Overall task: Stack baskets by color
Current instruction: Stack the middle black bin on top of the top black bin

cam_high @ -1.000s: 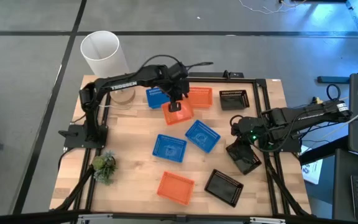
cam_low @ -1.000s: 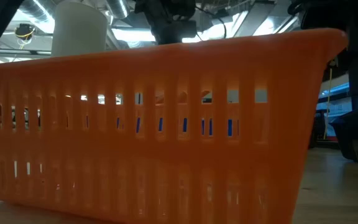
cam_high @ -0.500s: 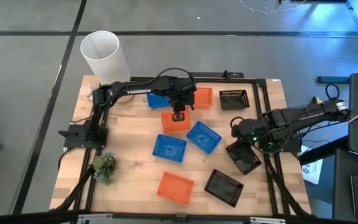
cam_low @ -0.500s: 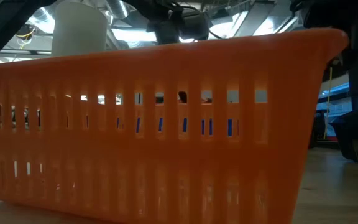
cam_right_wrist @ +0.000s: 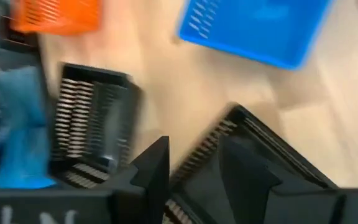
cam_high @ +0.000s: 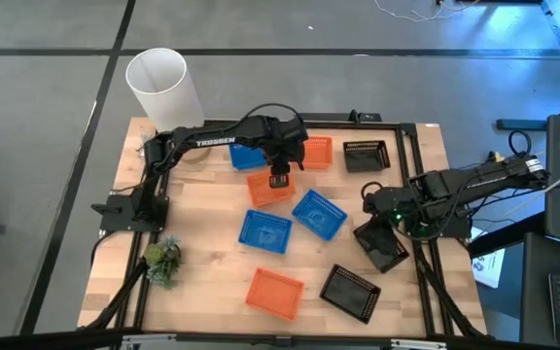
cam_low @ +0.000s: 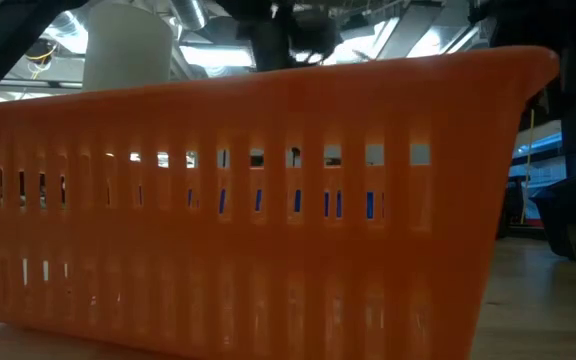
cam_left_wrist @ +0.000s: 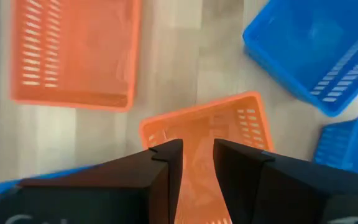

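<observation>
One orange basket point(cam_high: 269, 189) just got dragged away from the back orange basket point(cam_high: 312, 151) and the left gripper point(cam_high: 280, 179) has let go above its rim, so no stack yet; right gripper point(cam_high: 375, 222) sits open over a black basket point(cam_high: 381, 246).

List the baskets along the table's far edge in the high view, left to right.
Blue basket → orange basket → black basket. The left gripper hangs just in front of the first two, over another orange basket.
</observation>
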Tool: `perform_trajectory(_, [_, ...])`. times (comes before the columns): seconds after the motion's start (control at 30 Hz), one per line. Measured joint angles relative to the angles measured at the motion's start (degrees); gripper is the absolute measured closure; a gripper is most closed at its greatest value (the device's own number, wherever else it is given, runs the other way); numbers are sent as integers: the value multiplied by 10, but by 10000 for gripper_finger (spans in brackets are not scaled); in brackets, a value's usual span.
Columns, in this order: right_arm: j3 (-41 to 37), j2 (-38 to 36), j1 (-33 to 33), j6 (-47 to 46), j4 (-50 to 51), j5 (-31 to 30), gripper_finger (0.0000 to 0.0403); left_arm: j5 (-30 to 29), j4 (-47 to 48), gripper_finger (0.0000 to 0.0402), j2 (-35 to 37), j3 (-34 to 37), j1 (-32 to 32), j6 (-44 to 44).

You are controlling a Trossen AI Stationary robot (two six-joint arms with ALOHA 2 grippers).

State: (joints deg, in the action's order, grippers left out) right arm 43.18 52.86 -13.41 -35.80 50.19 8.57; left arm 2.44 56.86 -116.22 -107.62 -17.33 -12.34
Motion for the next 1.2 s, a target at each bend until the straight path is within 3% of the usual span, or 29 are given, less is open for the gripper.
perform_trajectory(0.23, [0, 0, 0, -110, 89, -49, 267, -21, 212, 323, 2, -122, 48, 105])
perform_trajectory(0.47, [-3, 3, 0, -224, 153, -94, 267, -95, 330, 323, 32, -117, 140, 142])
perform_trajectory(0.7, [-42, 42, 0, -240, 162, -88, 267, -124, 322, 324, 135, -17, 218, 205])
perform_trajectory(0.97, [-63, 96, 0, -225, 144, -55, 267, -212, 278, 324, 285, 132, 291, 375])
perform_trajectory(1.2, [-80, 121, 0, -224, 99, -51, 267, -285, 258, 324, 372, 227, 342, 490])
